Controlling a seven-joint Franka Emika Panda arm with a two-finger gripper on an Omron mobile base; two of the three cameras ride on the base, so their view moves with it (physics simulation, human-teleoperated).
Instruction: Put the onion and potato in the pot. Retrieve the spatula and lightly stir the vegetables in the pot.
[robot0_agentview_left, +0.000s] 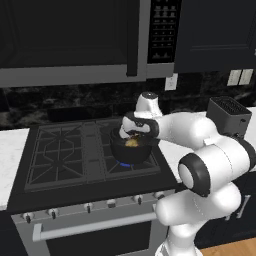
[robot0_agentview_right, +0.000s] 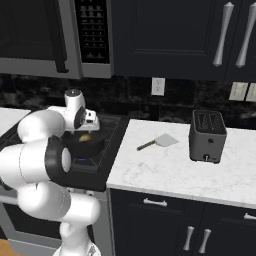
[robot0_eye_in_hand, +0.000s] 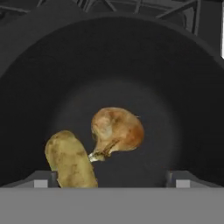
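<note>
No lettering, brand or number can be read anywhere in this kitchen: the microwave's control panel carries rows of pale marks too small and blurred to make out, and the toaster and stove knobs bear no readable label.

Left base view sits behind and left of the arm, looking forward and down across the stove at mid range, with the toaster at far right. Right base view sits behind and right, facing forward and down along the marble worktop; it shares the pot, the stove's right burners, the toaster and the microwave with the left one. Hand view looks straight down into the pot from very near, close above the two vegetables on its floor.
</note>
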